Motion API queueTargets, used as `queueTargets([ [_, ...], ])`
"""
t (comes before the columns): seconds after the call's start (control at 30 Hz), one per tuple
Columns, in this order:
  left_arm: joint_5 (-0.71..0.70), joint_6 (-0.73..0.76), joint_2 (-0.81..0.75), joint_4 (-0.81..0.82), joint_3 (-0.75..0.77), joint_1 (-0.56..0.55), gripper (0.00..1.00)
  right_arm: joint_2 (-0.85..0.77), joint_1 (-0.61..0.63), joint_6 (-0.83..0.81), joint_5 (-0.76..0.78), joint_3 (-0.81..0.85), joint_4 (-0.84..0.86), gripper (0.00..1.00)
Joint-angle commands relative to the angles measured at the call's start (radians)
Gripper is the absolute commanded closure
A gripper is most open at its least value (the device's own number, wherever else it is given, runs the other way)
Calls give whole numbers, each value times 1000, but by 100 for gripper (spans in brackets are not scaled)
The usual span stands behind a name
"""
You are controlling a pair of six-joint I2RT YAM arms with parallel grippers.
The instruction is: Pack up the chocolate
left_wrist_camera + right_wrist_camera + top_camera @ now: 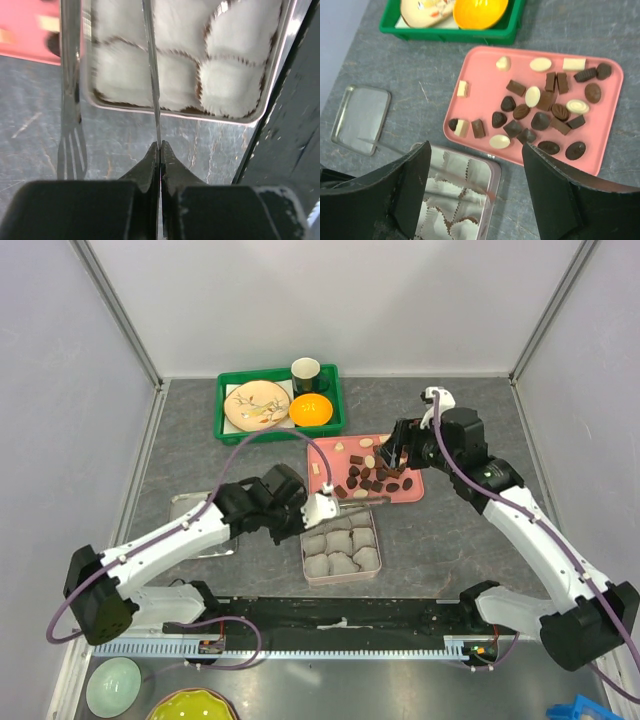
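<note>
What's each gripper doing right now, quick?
Left gripper: closed on thin metal tongs.
Right gripper: open, empty, above the pink tray.

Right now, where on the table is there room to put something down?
Bare grey table lies left of the green tray, up to the wall, and right of the tin, before the right arm. The middle is crowded: pink tray of chocolate, tin, lid, and the left claw shut on tongs.
</note>
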Motion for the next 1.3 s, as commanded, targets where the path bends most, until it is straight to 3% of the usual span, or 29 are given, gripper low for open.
queueTargets([
  [0.0, 131, -84, -59, 25, 107, 106, 98, -70, -19, 4, -25, 41, 66, 18],
  [0.1, 197, -107, -80, 33, 163, 215, 99, -111, -33, 14, -49, 38, 85, 17],
  [0.17, 320, -135, -79, 27, 221, 307, 99, -148, -45, 27, -59, 41, 103, 15],
  [0.2, 362, -146, -72, 23, 242, 405, 99, -157, -50, 31, -63, 45, 109, 12],
  [0.23, 402, -152, -60, 1, 257, 448, 99, -177, -62, 37, -87, 53, 115, 2],
  [0.3, 519, -146, -42, -34, 294, 536, 98, -192, -73, 59, -147, 51, 160, 2],
  [0.43, 671, -100, -32, -127, 323, 570, 99, -218, -73, 158, -469, -65, 342, 2],
  [0.53, 821, -59, -39, -180, 340, 570, 99, -205, -73, 325, -595, -207, 639, 2],
  [0.63, 948, -37, -59, -189, 346, 570, 99, -173, -73, 503, -663, -310, 1062, 2],
  [0.83, 1060, 24, 1, -310, 435, 572, 99, -165, -73, 619, -689, -439, 1402, 2],
  [1.07, 1149, 14, 66, -329, 463, 569, 98, -81, -7, 577, -683, -418, 1461, 2],
  [1.27, 1153, 8, 69, -329, 472, 550, 98, -34, 108, 341, -605, -329, 1205, 2],
])
